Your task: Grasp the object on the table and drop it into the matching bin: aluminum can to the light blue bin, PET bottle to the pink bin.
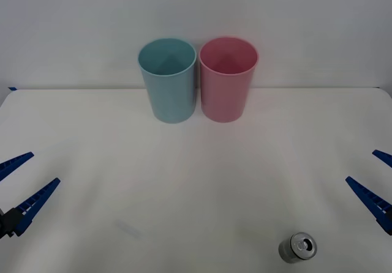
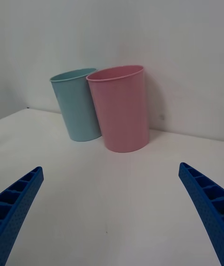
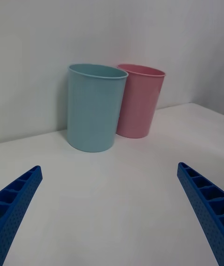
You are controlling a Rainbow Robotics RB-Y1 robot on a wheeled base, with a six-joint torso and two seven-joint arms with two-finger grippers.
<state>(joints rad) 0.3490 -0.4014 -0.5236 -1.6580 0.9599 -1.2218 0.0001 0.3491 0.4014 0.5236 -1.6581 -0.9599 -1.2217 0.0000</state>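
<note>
The aluminum can (image 1: 297,247), small and silver-grey with a shiny pull-tab top, stands upright on the white table (image 1: 92,138) near its front edge, right of centre. At the back of the table the light blue bin (image 1: 167,80) and the pink bin (image 1: 228,79) stand side by side, touching, the blue one on the left. My right gripper (image 1: 375,178) hovers open at the right edge, right of and slightly behind the can. Over at the left edge my left gripper (image 1: 24,184) is open too. Both hold nothing. The wrist views show both bins: light blue bin (image 2: 77,105) (image 3: 95,107), pink bin (image 2: 121,107) (image 3: 140,100).
A plain pale wall rises directly behind the bins. Bare white tabletop stretches between the grippers and the bins.
</note>
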